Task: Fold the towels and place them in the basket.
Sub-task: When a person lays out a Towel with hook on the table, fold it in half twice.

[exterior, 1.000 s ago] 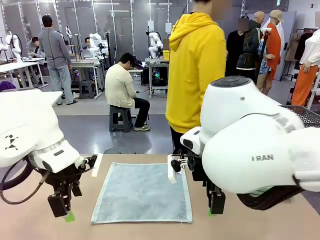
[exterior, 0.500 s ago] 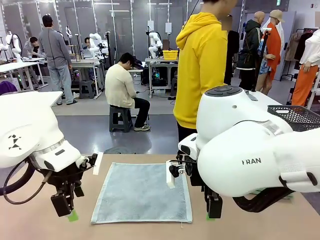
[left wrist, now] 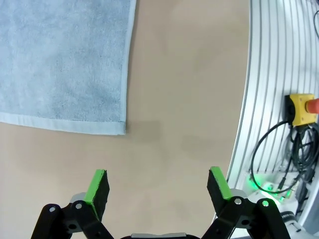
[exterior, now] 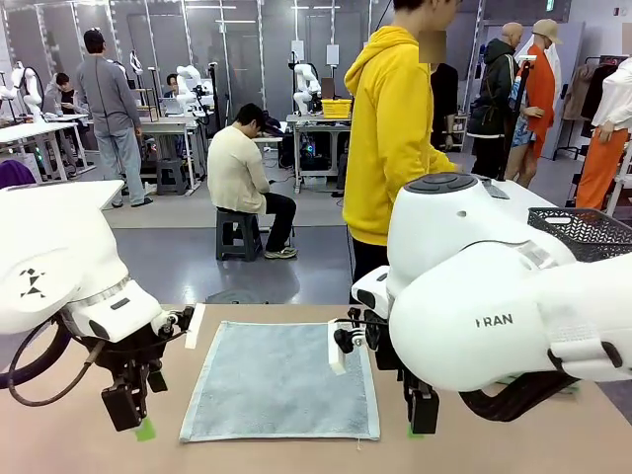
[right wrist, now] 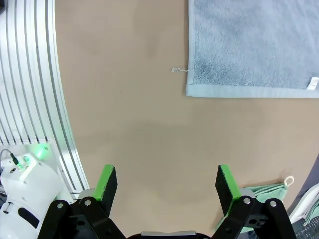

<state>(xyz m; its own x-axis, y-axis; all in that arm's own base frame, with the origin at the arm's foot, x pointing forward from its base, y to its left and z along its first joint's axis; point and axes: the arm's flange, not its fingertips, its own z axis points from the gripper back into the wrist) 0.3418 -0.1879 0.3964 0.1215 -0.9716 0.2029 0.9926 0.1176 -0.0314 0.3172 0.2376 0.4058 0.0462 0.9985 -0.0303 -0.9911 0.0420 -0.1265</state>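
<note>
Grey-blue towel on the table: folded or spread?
Spread. The grey-blue towel lies flat in one layer on the table, hems showing along its edges, no fold.

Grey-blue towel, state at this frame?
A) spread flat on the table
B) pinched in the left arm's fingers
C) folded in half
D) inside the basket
A: the grey-blue towel lies open in a single flat layer on the table, and both wrist views show its near corners flat on the tabletop with nothing gripping them.
</note>
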